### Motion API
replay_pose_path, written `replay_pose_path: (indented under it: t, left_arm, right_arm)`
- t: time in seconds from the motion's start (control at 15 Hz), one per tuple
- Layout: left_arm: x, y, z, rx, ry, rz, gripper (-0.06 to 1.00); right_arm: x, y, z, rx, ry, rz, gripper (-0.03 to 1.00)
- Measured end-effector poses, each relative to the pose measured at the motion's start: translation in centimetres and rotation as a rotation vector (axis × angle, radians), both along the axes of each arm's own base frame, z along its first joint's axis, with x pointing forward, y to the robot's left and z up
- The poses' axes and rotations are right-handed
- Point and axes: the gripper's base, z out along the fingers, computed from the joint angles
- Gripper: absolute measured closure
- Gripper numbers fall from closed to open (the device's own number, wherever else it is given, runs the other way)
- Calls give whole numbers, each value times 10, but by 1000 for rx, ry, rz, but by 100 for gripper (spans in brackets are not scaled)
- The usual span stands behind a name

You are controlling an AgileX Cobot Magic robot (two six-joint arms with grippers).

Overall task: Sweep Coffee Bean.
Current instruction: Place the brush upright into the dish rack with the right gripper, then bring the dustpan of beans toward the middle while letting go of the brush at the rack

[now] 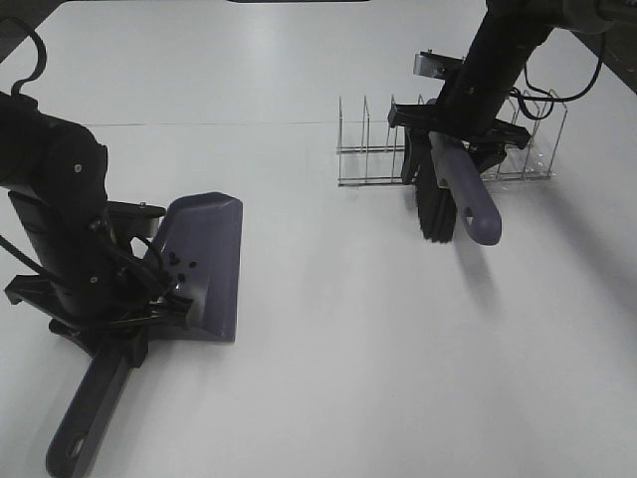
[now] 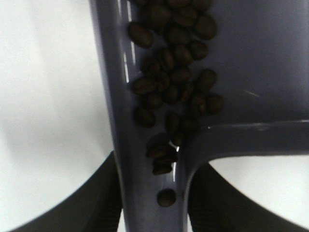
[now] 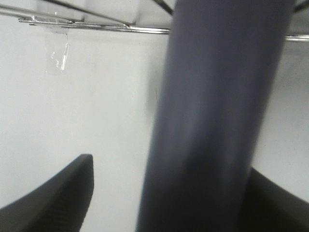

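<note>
The purple dustpan (image 1: pixel 204 264) lies on the white table at the left, its long handle pointing toward the front edge. My left gripper (image 1: pixel 119 324) is shut on that handle just behind the pan. In the left wrist view the coffee beans (image 2: pixel 174 72) lie piled inside the dustpan (image 2: pixel 251 63) against its side wall, and a few show in the high view (image 1: pixel 179 261). My right gripper (image 1: pixel 458 134) is opening around the purple handle of the brush (image 1: pixel 466 189) and lets it go at the rack. The black bristles (image 1: pixel 434 211) hang in front of the wire rack (image 1: pixel 518 159).
The wire rack with upright dividers stands at the back right, and it shows taped to the table in the right wrist view (image 3: pixel 96 24). The brush handle (image 3: pixel 217 116) fills the middle of that view. Cables run off the right arm at the far right.
</note>
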Motion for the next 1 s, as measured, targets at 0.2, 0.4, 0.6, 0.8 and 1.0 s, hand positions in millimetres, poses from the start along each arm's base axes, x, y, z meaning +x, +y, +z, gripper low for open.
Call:
replay_pose_path:
  t: [0.2, 0.4, 0.6, 0.8, 1.0]
  left_arm:
    - [0, 0, 0, -1, 1, 4, 59]
    - [0, 0, 0, 1, 2, 28, 59]
    - [0, 0, 0, 0, 1, 62, 59]
    - [16, -7, 2, -3, -28, 48, 59]
    - [31, -13, 1, 15, -15, 12, 59]
  right_arm:
    - [10, -3, 21, -35, -85, -6, 33]
    - [11, -5, 41, -49, -140, -8, 33]
    - [7, -5, 68, -41, -192, -10, 33]
    - [-1, -6, 105, -30, -266, -11, 33]
    - [-6, -7, 123, -21, -302, -13, 33]
